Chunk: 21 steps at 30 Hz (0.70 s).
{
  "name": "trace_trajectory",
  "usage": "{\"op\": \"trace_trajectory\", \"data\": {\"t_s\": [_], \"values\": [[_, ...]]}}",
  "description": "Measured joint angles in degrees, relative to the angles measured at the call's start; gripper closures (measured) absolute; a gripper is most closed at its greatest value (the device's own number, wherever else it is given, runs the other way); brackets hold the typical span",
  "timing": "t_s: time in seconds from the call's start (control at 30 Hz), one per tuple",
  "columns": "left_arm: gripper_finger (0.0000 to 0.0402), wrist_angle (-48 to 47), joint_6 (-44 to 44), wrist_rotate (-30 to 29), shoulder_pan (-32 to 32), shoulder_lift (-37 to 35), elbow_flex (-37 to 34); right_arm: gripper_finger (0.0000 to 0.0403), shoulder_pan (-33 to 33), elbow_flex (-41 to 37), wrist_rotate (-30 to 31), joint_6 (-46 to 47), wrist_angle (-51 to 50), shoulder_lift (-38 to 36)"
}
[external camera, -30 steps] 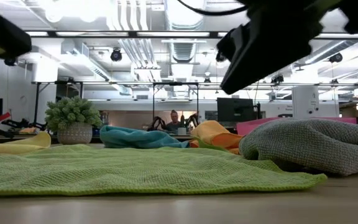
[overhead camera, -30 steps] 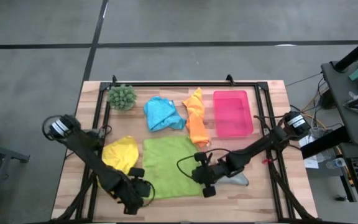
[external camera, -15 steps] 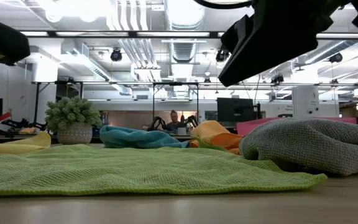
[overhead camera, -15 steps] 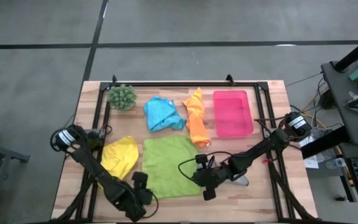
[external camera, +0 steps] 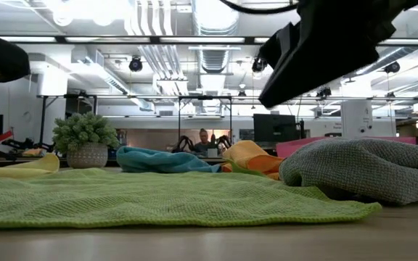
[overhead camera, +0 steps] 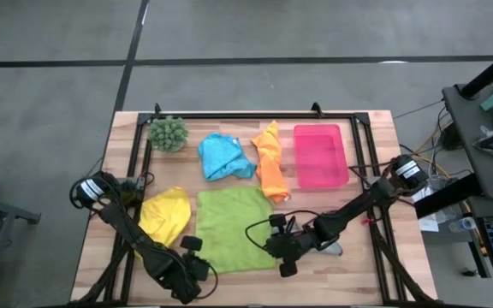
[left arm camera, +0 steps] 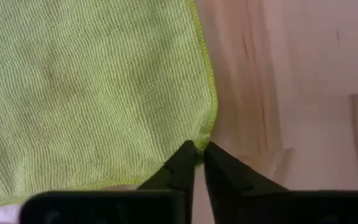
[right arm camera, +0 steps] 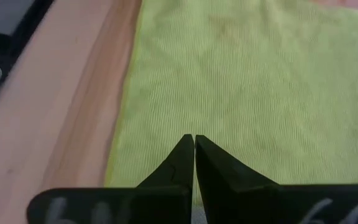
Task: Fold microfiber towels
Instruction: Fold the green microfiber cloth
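High view first: a lime green microfiber towel [overhead camera: 234, 228] lies spread flat near the front middle of the light wooden desk [overhead camera: 362, 278], with both dark arms bent down at its front edge. The left hand [overhead camera: 197, 267] hangs over the towel's front left corner; the left wrist view shows its two dark fingers [left arm camera: 180, 167] nearly pressed together, their tips right at the hemmed corner of the green cloth [left arm camera: 98, 93], though I cannot tell whether any fabric sits between them. The right hand [overhead camera: 278, 248] is at the front right corner, and the right wrist view shows its fingers [right arm camera: 180, 158] closed tip to tip above the green weave [right arm camera: 247, 93], gripping nothing that I can see. A rumpled grey towel [overhead camera: 330, 247] lies just beside that hand, touching the green one's right edge. A crumpled yellow towel [overhead camera: 165, 214] sits to the left, a bunched blue towel [overhead camera: 223, 156] and an orange towel [overhead camera: 270, 162] behind, next to a flat pink rectangular tray [overhead camera: 319, 156] and a spiky green ball-shaped plant [overhead camera: 168, 133].
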Motion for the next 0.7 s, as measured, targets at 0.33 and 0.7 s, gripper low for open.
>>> {"op": "trace_trajectory", "data": {"t_s": [0.33,0.7], "values": [[0.0401,-1.5,-3.6,-7.9,0.8,-5.8,-0.5,0.0375,0.0,0.2,-4.2,0.0,5.4,2.9],[0.0401,-5.5,-14.8,-22.3,2.1,-18.6,-1.4,0.0249,0.1,1.0,-4.4,0.3,5.8,3.7]]}}
